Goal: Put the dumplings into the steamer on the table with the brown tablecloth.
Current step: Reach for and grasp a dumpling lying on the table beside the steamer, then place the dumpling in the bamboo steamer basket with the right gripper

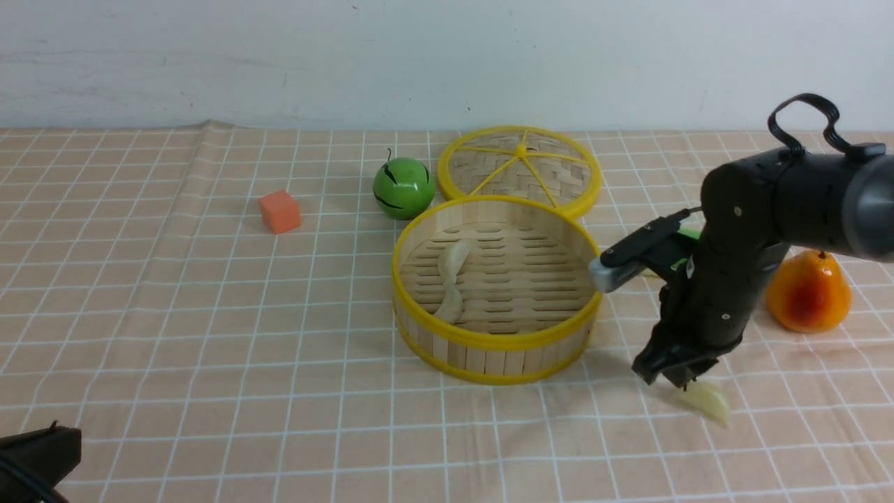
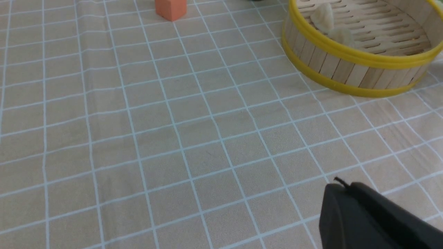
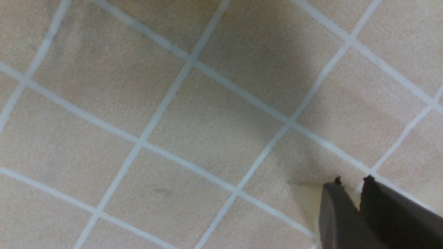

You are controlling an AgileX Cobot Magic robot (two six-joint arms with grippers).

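The steamer point(image 1: 497, 341) stands mid-table on the brown tablecloth point(image 1: 209, 314). Two dumplings point(image 1: 454, 258) point(image 1: 450, 304) lie inside it on its left side; they also show in the left wrist view point(image 2: 323, 17). My right gripper point(image 1: 681, 377) is right of the steamer, low over the cloth, part open at a third dumpling point(image 1: 707, 403). In the right wrist view that dumpling point(image 3: 308, 200) shows pale beside and between the narrow jaws of the right gripper point(image 3: 353, 181). A fourth dumpling is not visible. My left gripper point(image 2: 341, 185) is shut and empty at the near left corner point(image 1: 35, 454).
The flat woven lid point(image 1: 519, 170) lies behind the steamer, with a green apple point(image 1: 403, 187) to its left. An orange cube point(image 1: 279, 211) sits further left. An orange pear point(image 1: 809, 292) stands behind my right arm, and a green object point(image 1: 688, 234) is partly hidden by it.
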